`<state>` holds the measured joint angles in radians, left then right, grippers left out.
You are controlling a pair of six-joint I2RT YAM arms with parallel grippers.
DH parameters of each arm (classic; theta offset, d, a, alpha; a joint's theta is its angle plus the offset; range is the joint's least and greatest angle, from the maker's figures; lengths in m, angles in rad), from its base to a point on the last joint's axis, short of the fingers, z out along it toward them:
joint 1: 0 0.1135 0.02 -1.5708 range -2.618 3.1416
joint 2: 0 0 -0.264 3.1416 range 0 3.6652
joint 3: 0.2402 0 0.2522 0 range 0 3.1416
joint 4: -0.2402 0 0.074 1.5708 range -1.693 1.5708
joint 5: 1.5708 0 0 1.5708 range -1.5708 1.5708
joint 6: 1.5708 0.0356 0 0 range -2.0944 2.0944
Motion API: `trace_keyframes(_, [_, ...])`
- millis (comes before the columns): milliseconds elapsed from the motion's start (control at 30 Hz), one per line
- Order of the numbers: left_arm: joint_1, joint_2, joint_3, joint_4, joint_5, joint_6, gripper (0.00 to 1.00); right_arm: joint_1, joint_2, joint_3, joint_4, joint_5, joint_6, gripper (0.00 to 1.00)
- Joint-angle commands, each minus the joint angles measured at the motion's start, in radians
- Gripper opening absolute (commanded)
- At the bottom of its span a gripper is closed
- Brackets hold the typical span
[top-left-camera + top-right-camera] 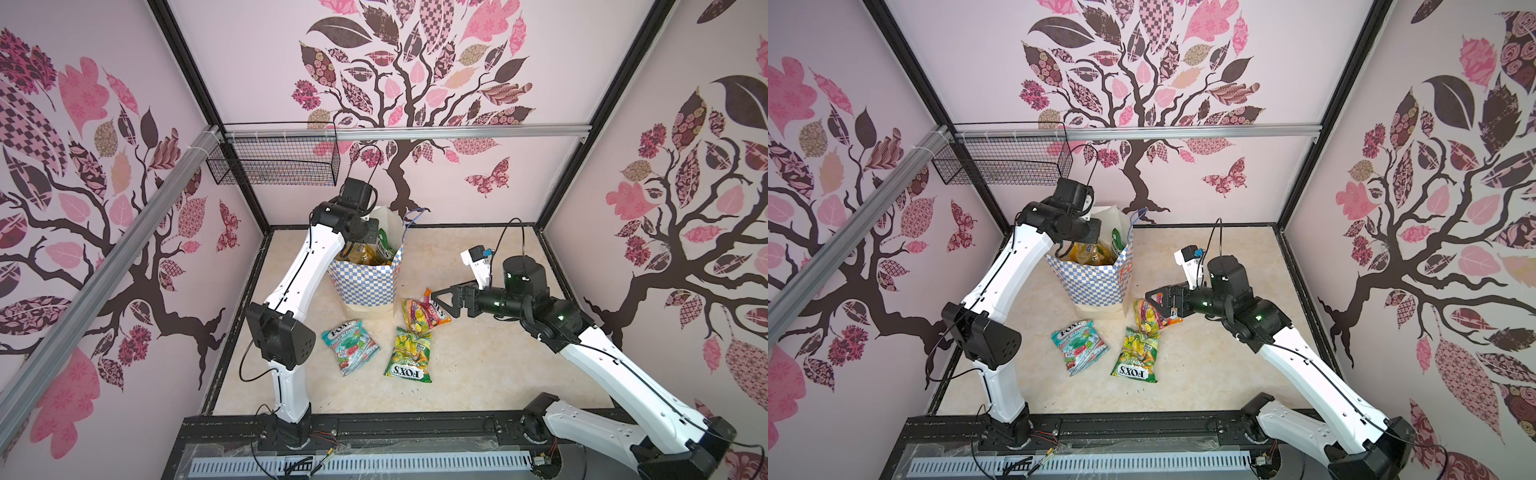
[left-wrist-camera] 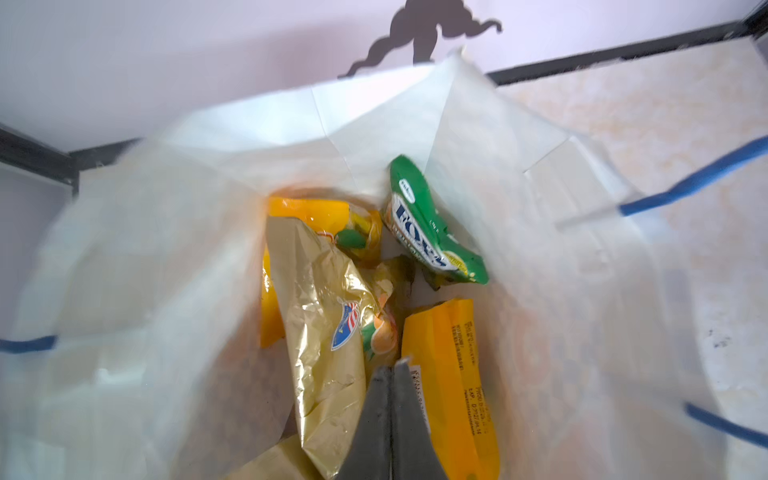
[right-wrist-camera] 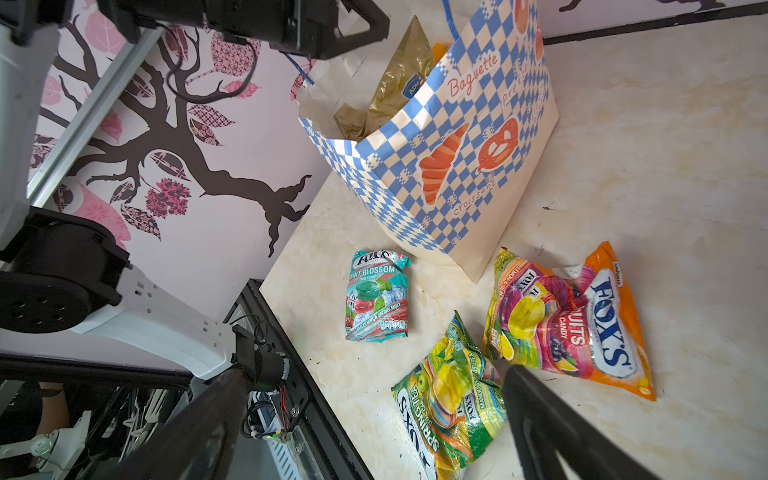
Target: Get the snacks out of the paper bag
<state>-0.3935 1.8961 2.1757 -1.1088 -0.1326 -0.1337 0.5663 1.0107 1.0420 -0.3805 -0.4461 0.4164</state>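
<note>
The paper bag [image 1: 365, 286] stands upright near the far edge of the worktop [image 1: 478, 365], left of its middle. Three of the snacks lie in front of it: a teal packet [image 1: 351, 347], a green-yellow packet [image 1: 409, 357] and an orange-pink packet [image 1: 419, 316]. The left gripper [image 2: 392, 374] is placed in the mouth of the bag with its fingers pressed together, just beside a yellow-orange packet [image 2: 449, 374] and a gold-brown packet [image 2: 328, 332]. The right gripper [image 1: 446, 300] hangs spread wide over the orange-pink packet, with nothing in it.

For the pick, the fingers should probably be opened before they are lowered, and one upper edge should be taken, for example of the gold-brown packet. A straight lift is advised, so that the light bag is not tipped.

Whether a thin edge is pinched between the closed fingers cannot be told. The bottom of the bag is covered, so the number of packets left is not known.
</note>
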Motion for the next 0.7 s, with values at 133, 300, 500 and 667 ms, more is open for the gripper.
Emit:
trace_keyframes(133, [-0.005, -0.011, 0.052, 0.011, -0.016, 0.006, 0.00, 0.003, 0.000, 0.019, 0.009, -0.009, 0.003, 1.00])
trace_keyframes(300, [-0.007, 0.021, 0.049, -0.017, -0.043, 0.026, 0.00, 0.002, 0.004, 0.020, 0.012, -0.012, 0.005, 1.00])
trace_keyframes(500, [-0.010, 0.102, 0.002, -0.006, -0.240, 0.085, 0.67, 0.003, 0.007, 0.024, 0.014, -0.015, 0.000, 1.00])
trace_keyframes(667, [-0.004, 0.166, -0.002, 0.060, -0.323, 0.161, 0.88, 0.001, 0.011, 0.038, -0.002, -0.007, -0.022, 1.00])
